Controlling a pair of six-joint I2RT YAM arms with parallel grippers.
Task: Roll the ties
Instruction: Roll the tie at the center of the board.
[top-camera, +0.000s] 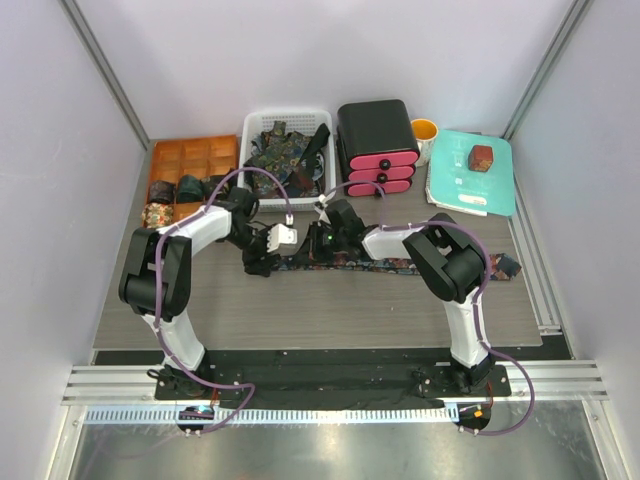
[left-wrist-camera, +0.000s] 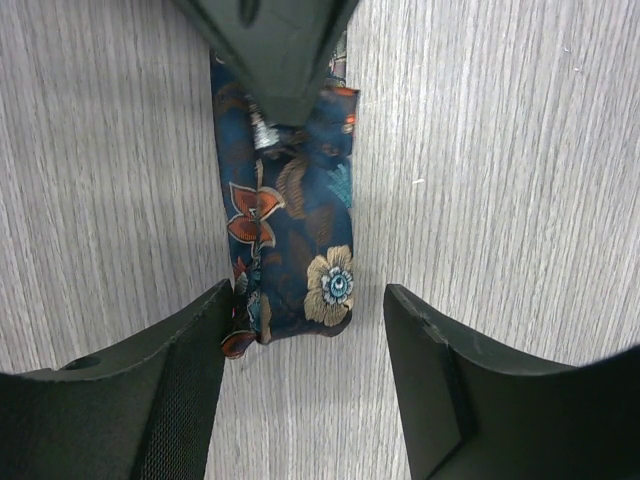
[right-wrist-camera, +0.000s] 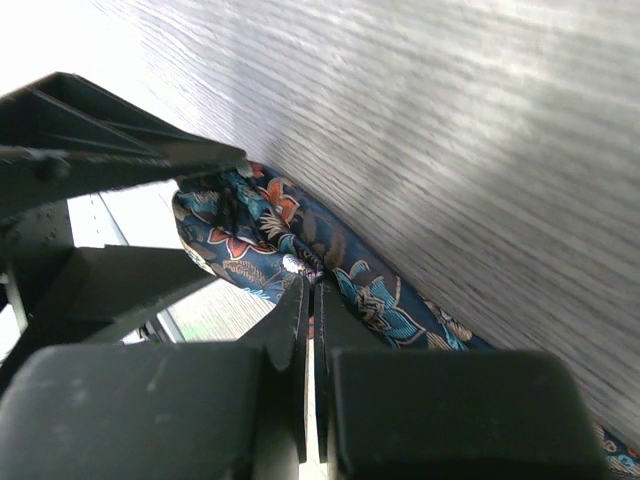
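Note:
One dark blue floral tie (top-camera: 420, 266) lies stretched across the table, running right from the grippers. Its folded left end (left-wrist-camera: 290, 220) sits between the fingers of my left gripper (left-wrist-camera: 308, 300), which is open; the left finger (left-wrist-camera: 190, 350) touches the fabric's edge and the right finger stands apart from it. My right gripper (right-wrist-camera: 312, 285) is shut on the tie (right-wrist-camera: 400, 310) just behind that folded end, seen from above at the right gripper (top-camera: 322, 243), close beside the left gripper (top-camera: 262, 262).
At the back stand a white basket (top-camera: 250, 135) heaped with ties, an orange divided tray (top-camera: 185, 155) holding rolled ties (top-camera: 175, 188), a black and pink drawer unit (top-camera: 377, 145), a yellow cup (top-camera: 425, 129) and a teal board (top-camera: 460, 180) bearing a small red-brown box (top-camera: 482, 157).

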